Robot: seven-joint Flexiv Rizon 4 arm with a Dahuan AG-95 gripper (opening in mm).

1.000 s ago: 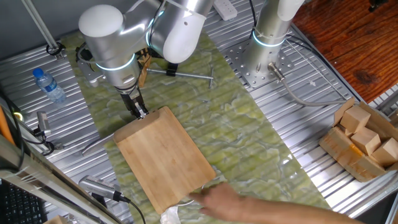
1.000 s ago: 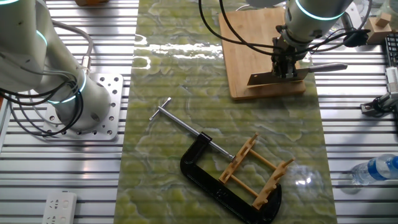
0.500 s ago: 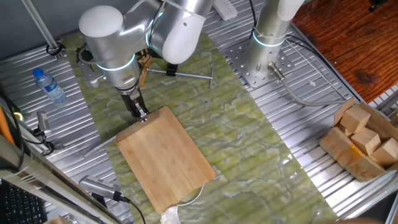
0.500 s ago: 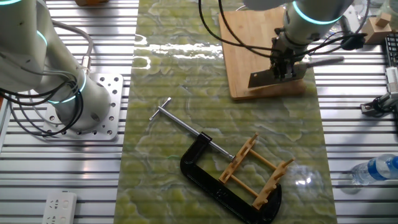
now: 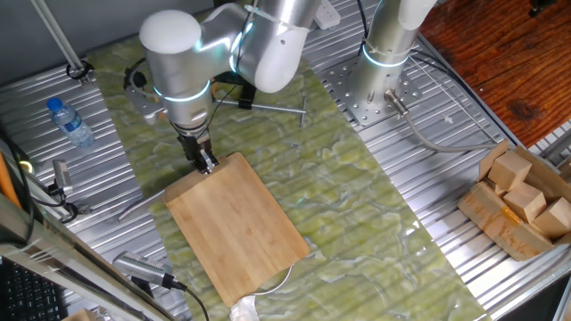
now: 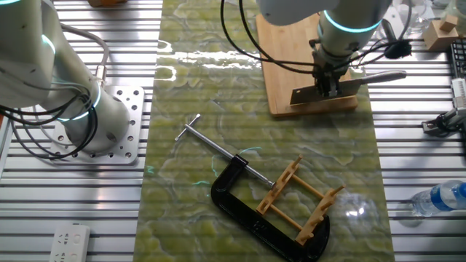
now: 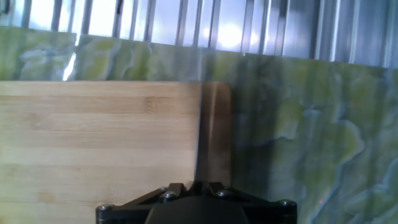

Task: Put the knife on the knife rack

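The knife is a cleaver with a grey blade (image 6: 314,93) and a slim silver handle (image 6: 384,76); it lies level at the near edge of the bamboo cutting board (image 6: 291,44). My gripper (image 6: 325,86) comes straight down and is shut on the blade. In one fixed view the gripper (image 5: 205,166) stands at the board's far corner, and the handle (image 5: 143,203) sticks out left. In the hand view the blade (image 7: 214,134) runs away from the gripper (image 7: 200,185), edge-on over the board's end. The wooden knife rack (image 6: 302,202) lies on the green mat, held in a black C-clamp (image 6: 240,207).
A second arm's base (image 6: 73,94) stands at the left. A water bottle (image 5: 70,122) lies on the slatted table, seen also at the other view's right edge (image 6: 437,200). A carton of wooden blocks (image 5: 522,201) sits far right. The clamp's steel bar (image 6: 211,142) points toward the second arm's side.
The arm's upper links have swung over and the gripper with the knife has stayed at the board's edge. A person's hand at the board's near end has left the view.
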